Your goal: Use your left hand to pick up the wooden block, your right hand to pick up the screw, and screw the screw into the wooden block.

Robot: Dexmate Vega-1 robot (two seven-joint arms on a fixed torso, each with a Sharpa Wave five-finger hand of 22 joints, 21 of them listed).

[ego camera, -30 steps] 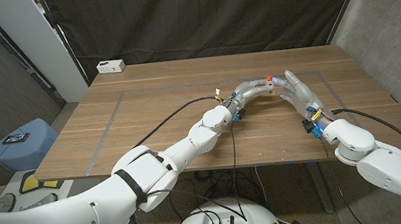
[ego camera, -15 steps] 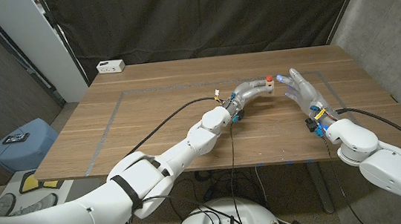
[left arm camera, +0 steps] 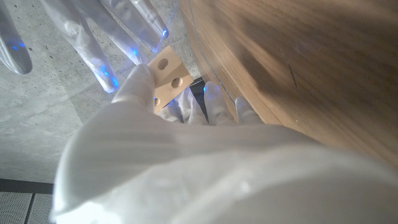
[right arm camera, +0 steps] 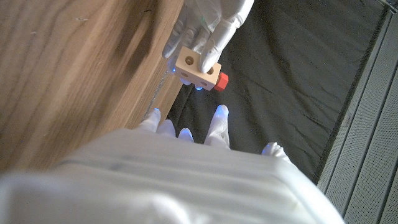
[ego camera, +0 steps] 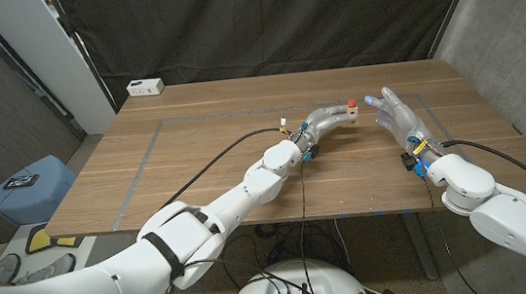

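My left hand (ego camera: 322, 120) grips a small pale wooden block (right arm camera: 198, 67) with round holes, held above the table's middle right. A red screw (ego camera: 352, 104) sits in the block's top, its head (right arm camera: 221, 79) sticking up. In the left wrist view the block (left arm camera: 166, 73) shows between my fingertips. My right hand (ego camera: 397, 120) hovers a short way to the right of the screw, fingers spread and holding nothing. Its fingertips (right arm camera: 219, 113) stay apart from the block, and its fingers (left arm camera: 102, 37) show beyond the block in the left wrist view.
A white box (ego camera: 145, 86) lies at the table's back left corner. Grey tape lines (ego camera: 146, 157) mark a rectangle on the wooden table (ego camera: 217, 171). A black cable (ego camera: 215, 160) runs along my left arm. A blue stool (ego camera: 27, 187) stands off the table's left side.
My right hand has drawn back a little to the right, away from the red screw, its fingers still spread. The screw stays in the block, which my left hand keeps holding in place.
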